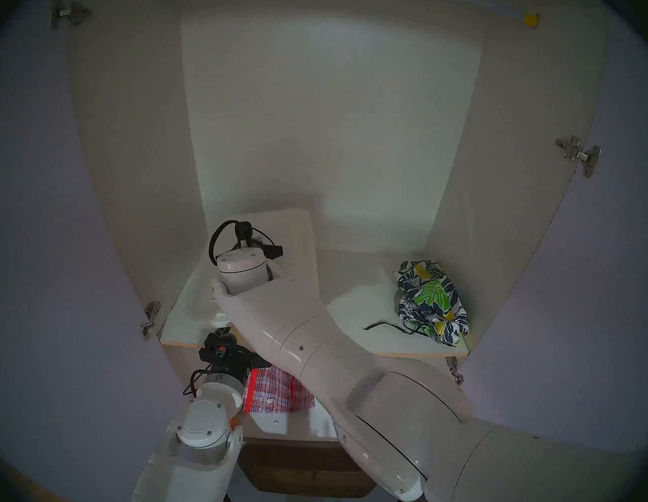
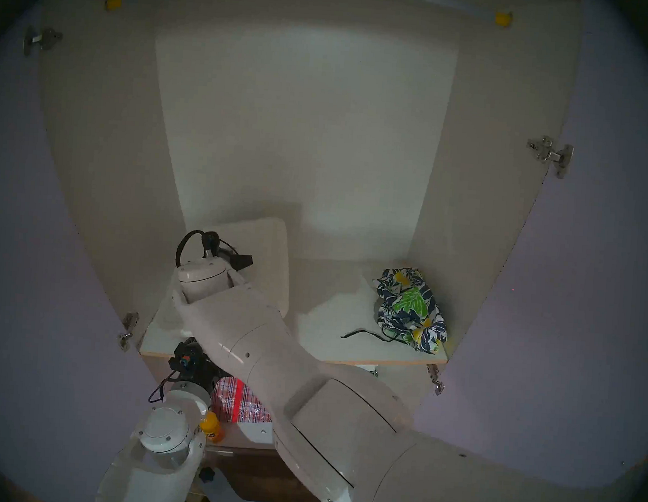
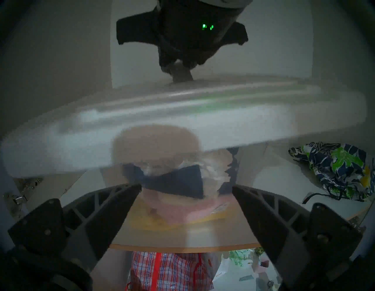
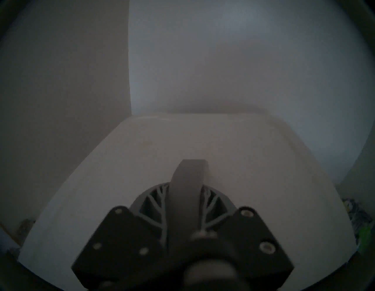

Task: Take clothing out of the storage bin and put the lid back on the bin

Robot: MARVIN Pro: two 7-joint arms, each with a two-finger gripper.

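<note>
The white lid hangs tilted over the left of the shelf, blurred in the left wrist view. My right gripper is shut on its grey strip handle and also shows from below. The clear storage bin stands under the lid on the shelf's left. My left gripper is open just in front of the bin's front wall. The leaf-print clothing lies on the shelf's right, outside the bin, its dark strings trailing left; it also shows in the left wrist view.
A dark garment and pink and yellow items lie inside the bin. A red-and-white checked bag sits below the shelf edge. An orange bottle stands by my left arm. Cabinet walls and open doors close in both sides.
</note>
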